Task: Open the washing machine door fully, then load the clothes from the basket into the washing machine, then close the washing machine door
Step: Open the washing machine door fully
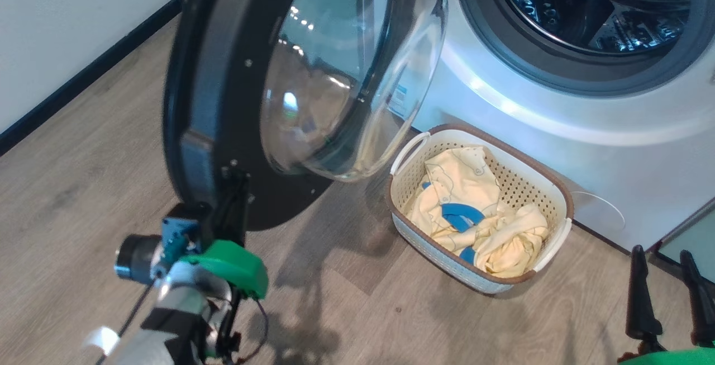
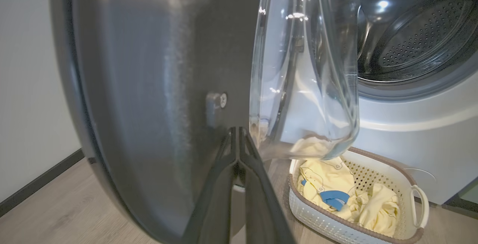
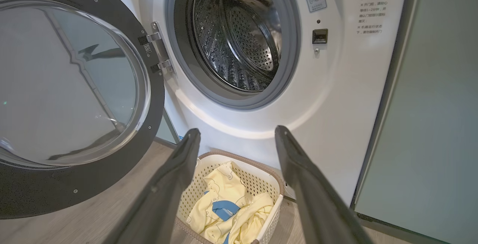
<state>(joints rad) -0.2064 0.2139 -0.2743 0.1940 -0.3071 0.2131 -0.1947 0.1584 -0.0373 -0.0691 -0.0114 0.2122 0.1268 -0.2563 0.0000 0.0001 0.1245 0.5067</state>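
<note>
The washing machine door [image 1: 190,74], black-rimmed with a bulging glass bowl, stands swung out to the left of the white washing machine [image 1: 614,175], whose steel drum is exposed. My left gripper [image 1: 237,183] is shut, its joined tips [image 2: 237,130] resting against the inner face of the door's [image 2: 149,68] black rim, with nothing held. The cream basket [image 1: 564,197] sits on the floor before the machine, holding pale yellow clothes [image 1: 469,186] with blue patches. My right gripper [image 3: 237,132] is open and bare, above and short of the basket [image 3: 242,158] and clothes [image 3: 224,188]. It also shows as my right gripper [image 1: 661,253] at the lower right.
A white wall with dark skirting [image 1: 56,35] runs along the left. A pale green cabinet [image 3: 440,124] flanks the machine on the right. Wooden floor [image 1: 363,309] lies open between the door and the basket.
</note>
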